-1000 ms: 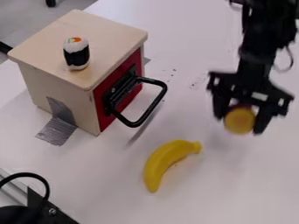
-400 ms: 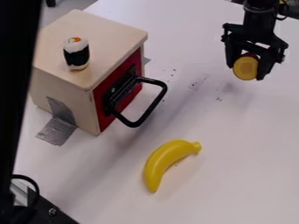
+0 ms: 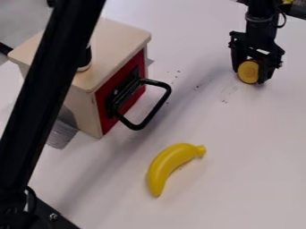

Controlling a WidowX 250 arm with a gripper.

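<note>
Pinching a round yellow-faced object (image 3: 248, 72) between its fingers, the black gripper (image 3: 251, 78) is positioned at the upper right of the frame; a yellow banana (image 3: 168, 166) lies on the white table (image 3: 239, 179) at lower centre.

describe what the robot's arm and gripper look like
The arm is black, with a rounded, cylinder-like section above the gripper and a thin dark cable looping beside it. The gripper is black too: a broad, angular bracket carrying two narrow fingers.
</note>
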